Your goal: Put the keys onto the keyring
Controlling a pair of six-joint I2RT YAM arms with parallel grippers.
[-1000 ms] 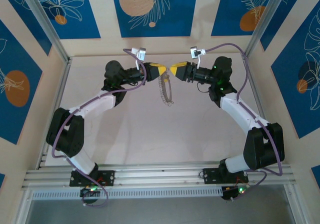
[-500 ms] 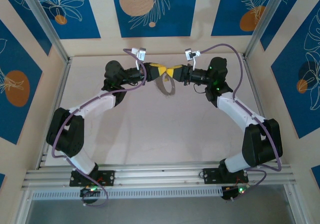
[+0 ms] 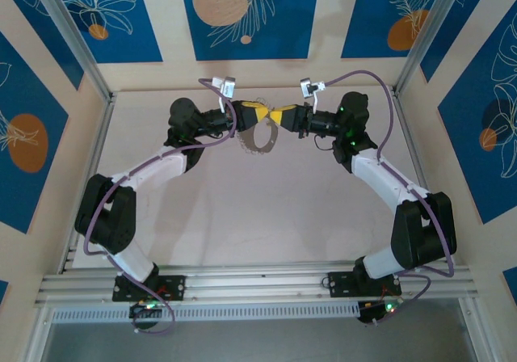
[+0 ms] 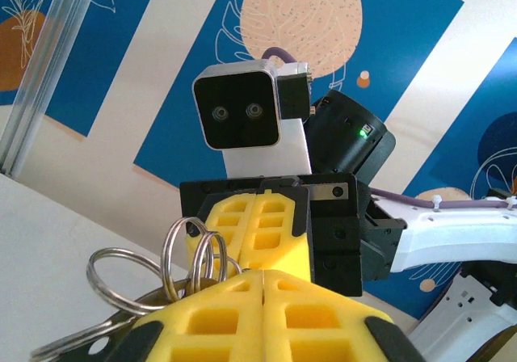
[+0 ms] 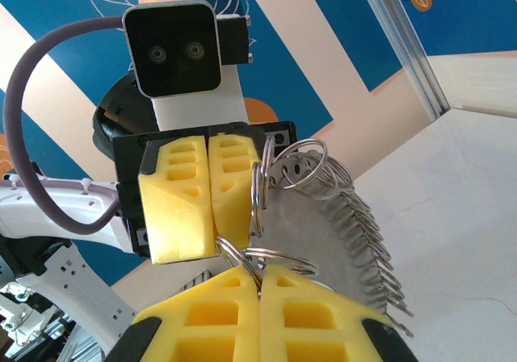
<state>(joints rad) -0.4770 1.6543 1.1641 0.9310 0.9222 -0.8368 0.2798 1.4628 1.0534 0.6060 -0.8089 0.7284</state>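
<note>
Above the far middle of the table my left gripper (image 3: 261,116) and right gripper (image 3: 277,117) meet tip to tip, both shut. The keyring (image 3: 258,139) hangs just below them, a dark-grey round piece fringed with small silvery rings. The right wrist view has the right gripper (image 5: 260,271) pinching one silvery ring at its tips. There the grey keyring (image 5: 323,233) spreads to the right, next to the left gripper (image 5: 208,204). Seen from the left wrist, the left gripper (image 4: 264,273) has small rings (image 4: 190,249) beside its tip. The keys are out of view.
Metal frame posts (image 3: 73,39) and patterned blue walls enclose the table. The pale tabletop (image 3: 258,208) lies bare between the arms. Both wrist cameras (image 3: 222,83) sit close together over the grippers.
My right gripper has moved left to touch the left gripper's tip. The keyring has turned from hanging edge-on to showing its round face and sits higher.
</note>
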